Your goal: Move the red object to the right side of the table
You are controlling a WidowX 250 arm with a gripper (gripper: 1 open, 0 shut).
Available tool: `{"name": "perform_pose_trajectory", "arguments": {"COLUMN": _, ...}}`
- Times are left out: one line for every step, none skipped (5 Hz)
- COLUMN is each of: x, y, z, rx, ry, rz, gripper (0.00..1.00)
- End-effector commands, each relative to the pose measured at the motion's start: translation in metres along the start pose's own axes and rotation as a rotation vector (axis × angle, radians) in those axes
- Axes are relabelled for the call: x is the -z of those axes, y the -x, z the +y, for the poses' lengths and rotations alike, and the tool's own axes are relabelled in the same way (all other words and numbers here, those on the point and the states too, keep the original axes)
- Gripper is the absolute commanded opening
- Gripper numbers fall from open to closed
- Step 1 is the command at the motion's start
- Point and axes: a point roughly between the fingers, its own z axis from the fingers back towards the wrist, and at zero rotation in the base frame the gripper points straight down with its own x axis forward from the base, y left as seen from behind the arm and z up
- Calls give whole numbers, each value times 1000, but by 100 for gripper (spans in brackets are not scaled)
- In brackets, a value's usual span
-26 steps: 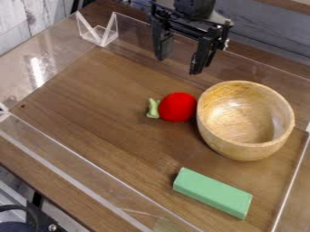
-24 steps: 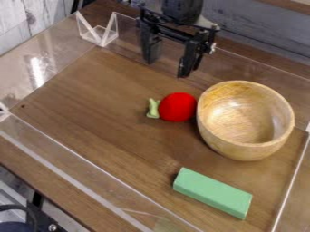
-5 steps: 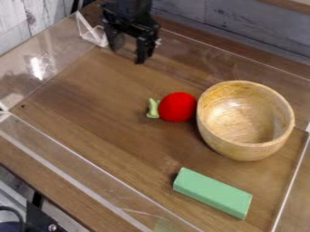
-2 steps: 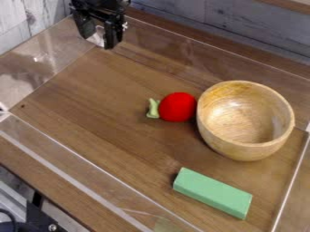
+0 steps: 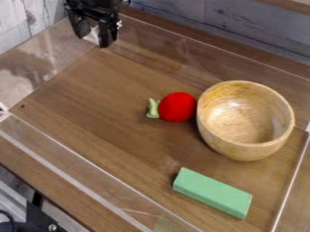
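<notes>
The red object (image 5: 179,106), a small ball with a green stem piece on its left, rests on the dark wood table (image 5: 97,100) near the middle, just left of the wooden bowl. My gripper (image 5: 94,33) hangs over the far left corner, well away from the red object, fingers pointing down and open with nothing between them.
A round wooden bowl (image 5: 246,119) stands right of the red object, nearly touching it. A flat green block (image 5: 212,192) lies near the front right. Low clear acrylic walls (image 5: 72,163) edge the table; a clear stand (image 5: 85,23) sits at the far left behind the gripper.
My gripper has travelled left along the back of the table to the far left corner, staying open. The red object, bowl and block have not moved.
</notes>
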Motion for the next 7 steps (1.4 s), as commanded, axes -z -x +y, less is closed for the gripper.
{"name": "perform_pose_trajectory", "arguments": {"x": -16, "y": -8, "z": 14, "rx": -23, "ry": -27, "rz": -57, "gripper": 100}}
{"name": "perform_pose_trajectory", "arguments": {"x": -13, "y": -8, "z": 18, "rx": -31, "ry": -24, "rz": -53, "gripper": 100}}
{"name": "perform_pose_trajectory", "arguments": {"x": -9, "y": -9, "z": 24, "rx": -37, "ry": -22, "rz": -48, "gripper": 100}}
{"name": "perform_pose_trajectory", "arguments": {"x": -4, "y": -9, "z": 30, "rx": -43, "ry": -20, "rz": -43, "gripper": 100}}
{"name": "perform_pose_trajectory", "arguments": {"x": 2, "y": -10, "z": 34, "rx": -49, "ry": -17, "rz": -37, "gripper": 100}}
{"name": "perform_pose_trajectory", "arguments": {"x": 6, "y": -11, "z": 39, "rx": -56, "ry": -14, "rz": -34, "gripper": 100}}
{"name": "perform_pose_trajectory", "arguments": {"x": 12, "y": -12, "z": 42, "rx": -62, "ry": -10, "rz": -30, "gripper": 100}}
